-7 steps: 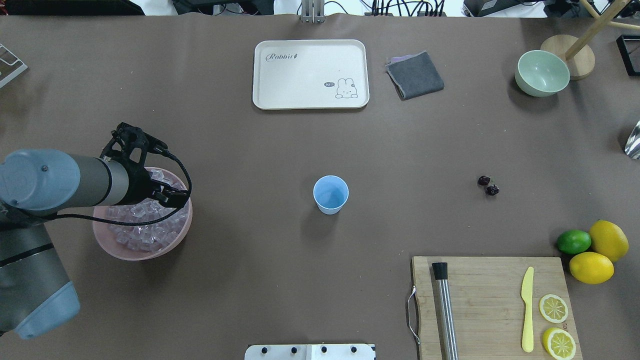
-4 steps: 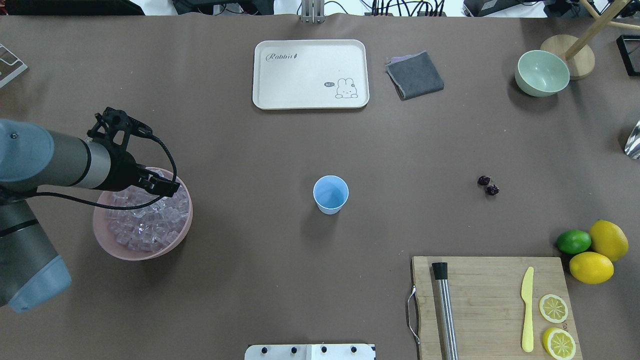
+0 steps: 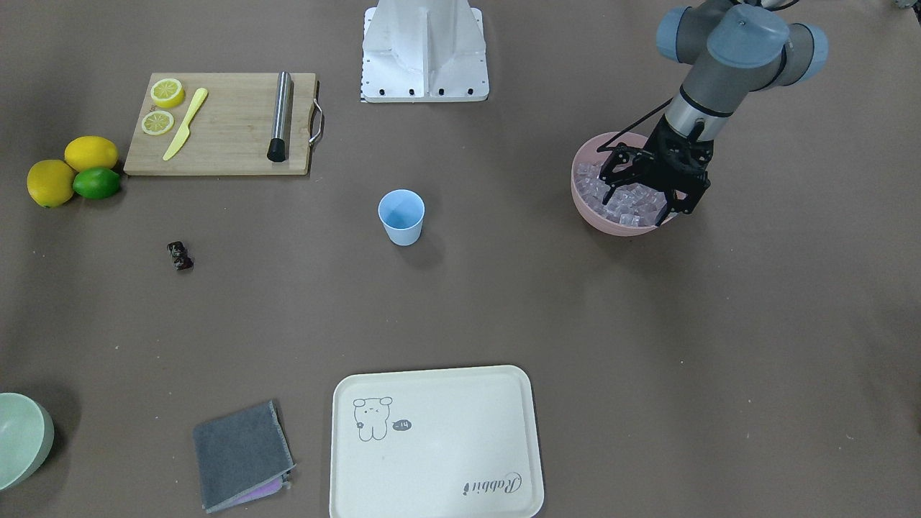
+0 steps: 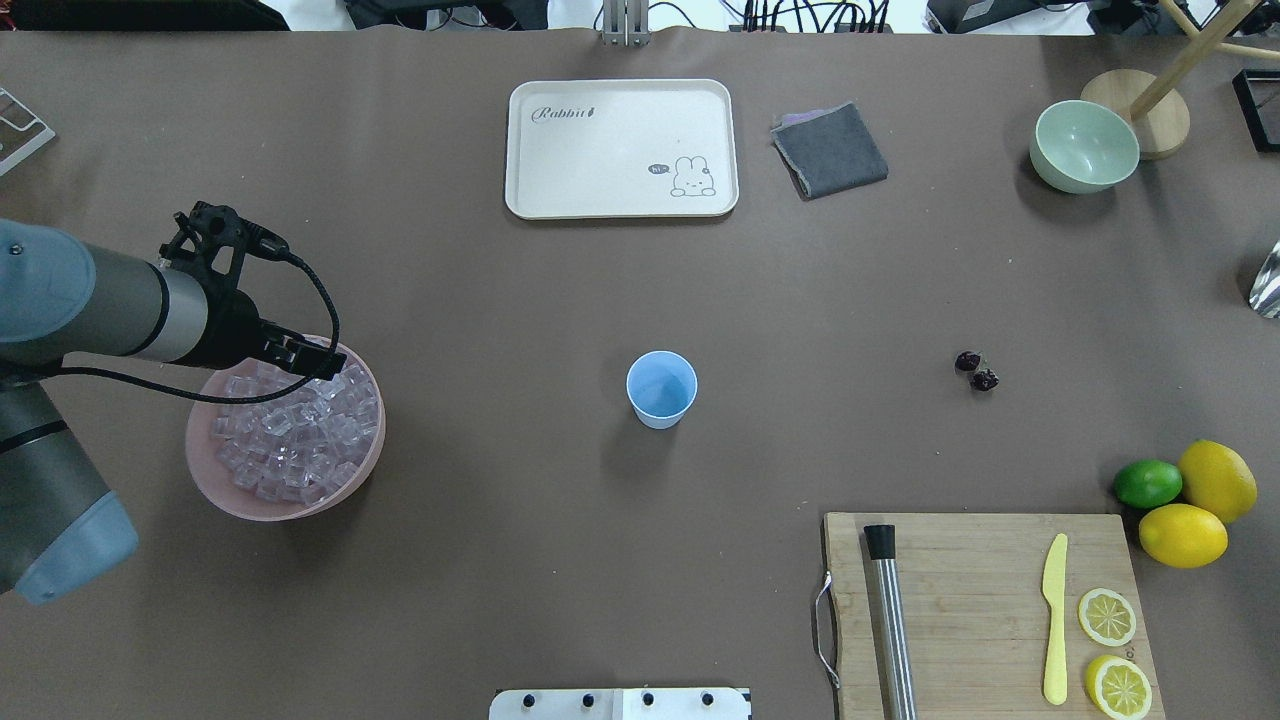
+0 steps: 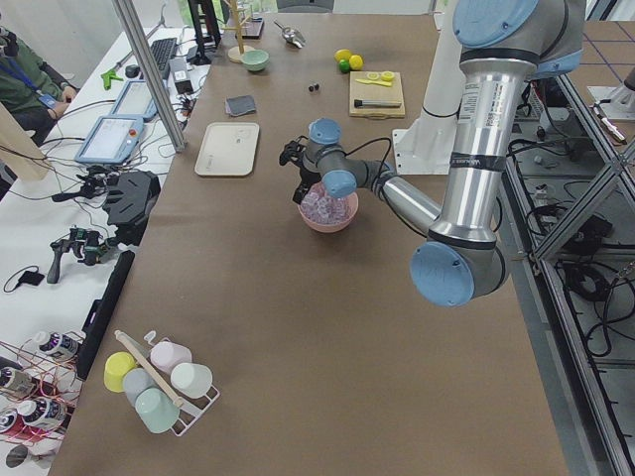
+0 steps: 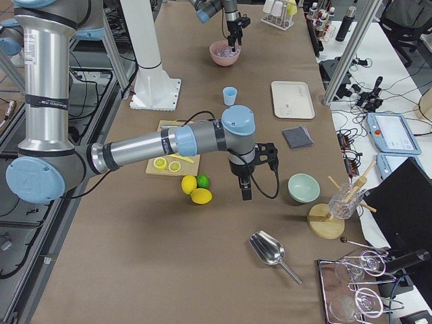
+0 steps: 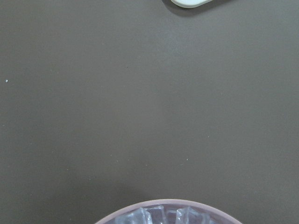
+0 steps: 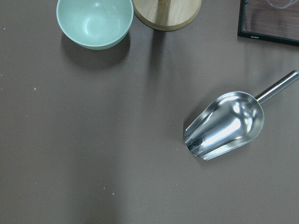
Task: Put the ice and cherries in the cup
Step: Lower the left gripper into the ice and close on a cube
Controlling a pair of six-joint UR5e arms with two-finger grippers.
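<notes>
The light blue cup (image 4: 661,388) stands upright and empty at the table's middle, also in the front-facing view (image 3: 401,216). Two dark cherries (image 4: 977,371) lie together on the table to its right. The clear ice cubes (image 4: 295,440) fill a pink bowl (image 4: 300,508) at the left. My left gripper (image 3: 642,203) is open over the ice near the bowl's far rim, and I see nothing between its fingers. It also shows in the overhead view (image 4: 322,364). My right gripper (image 6: 245,194) hangs over the table's right end. I cannot tell whether it is open or shut.
A cream tray (image 4: 620,148), a grey cloth (image 4: 830,150) and a pale green bowl (image 4: 1084,146) lie along the far side. A cutting board (image 4: 980,610) with knife, lemon slices and a steel rod sits front right, beside lemons and a lime. A metal scoop (image 8: 226,123) lies under the right wrist.
My left arm has drawn back to the left and far side. Its gripper moved from over the bowl's middle to its far rim. The cup and cherries have not moved.
</notes>
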